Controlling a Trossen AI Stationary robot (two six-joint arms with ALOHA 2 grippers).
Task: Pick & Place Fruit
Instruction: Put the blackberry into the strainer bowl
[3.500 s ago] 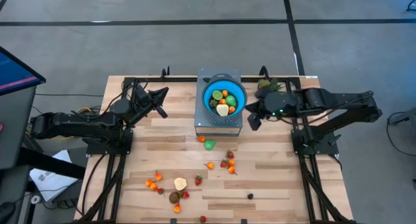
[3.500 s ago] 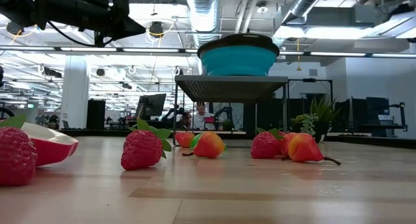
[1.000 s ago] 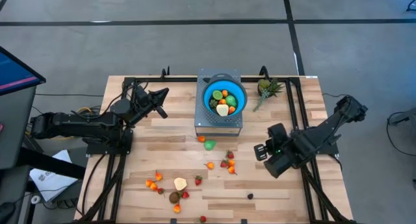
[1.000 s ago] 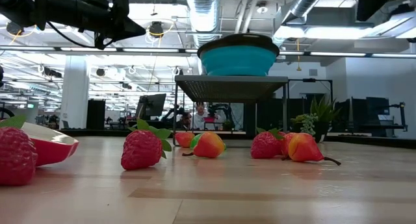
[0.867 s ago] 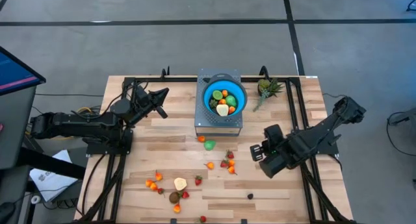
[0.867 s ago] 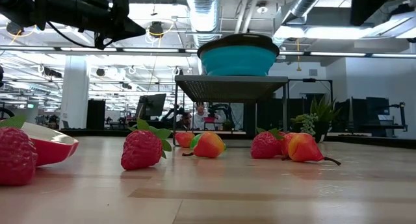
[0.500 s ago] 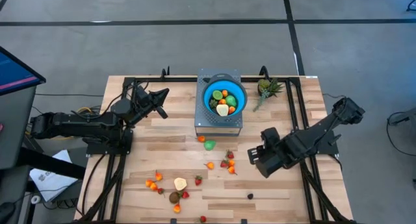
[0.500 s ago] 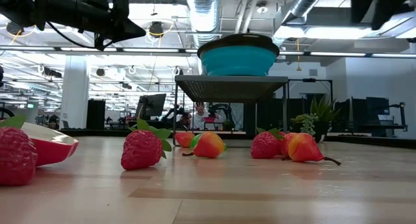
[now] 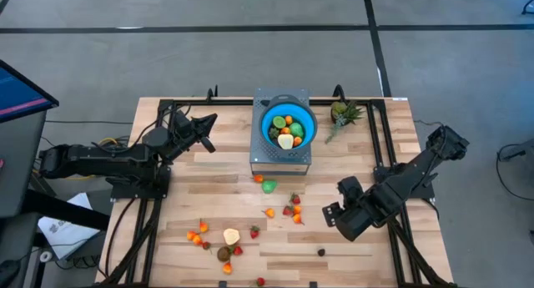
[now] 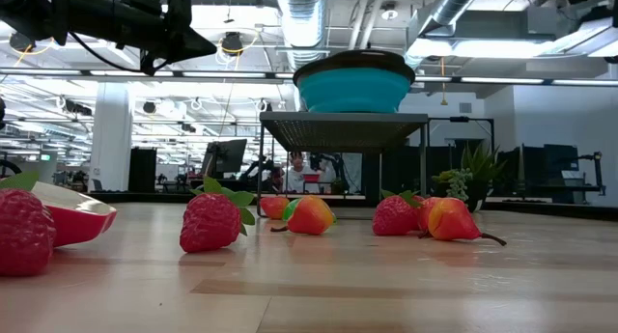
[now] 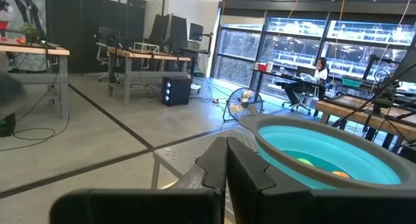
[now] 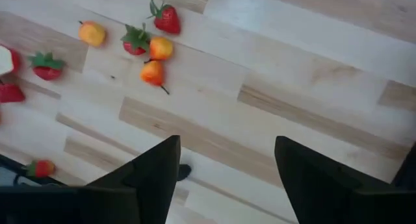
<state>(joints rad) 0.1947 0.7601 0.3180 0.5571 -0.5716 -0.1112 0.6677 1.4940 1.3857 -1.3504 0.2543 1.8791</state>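
Right pincer (image 12: 224, 165) hangs partly open and empty above scattered fruit (image 9: 292, 206) on the desk (image 9: 350, 179); left pincer (image 9: 204, 131) waits shut beside the blue bowl (image 9: 288, 125).

place: robotics lab, probably | cues: workbenches (image 11: 140, 54); ceiling ducts (image 10: 299, 14); monitors (image 11: 177, 28)

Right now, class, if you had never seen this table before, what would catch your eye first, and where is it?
First the bright blue bowl, already holding fruit, raised on a grey stand at the table's far middle. Next, the small red and orange fruit scattered over the near half of the wooden table. The right gripper, open, hovers beside that scatter.
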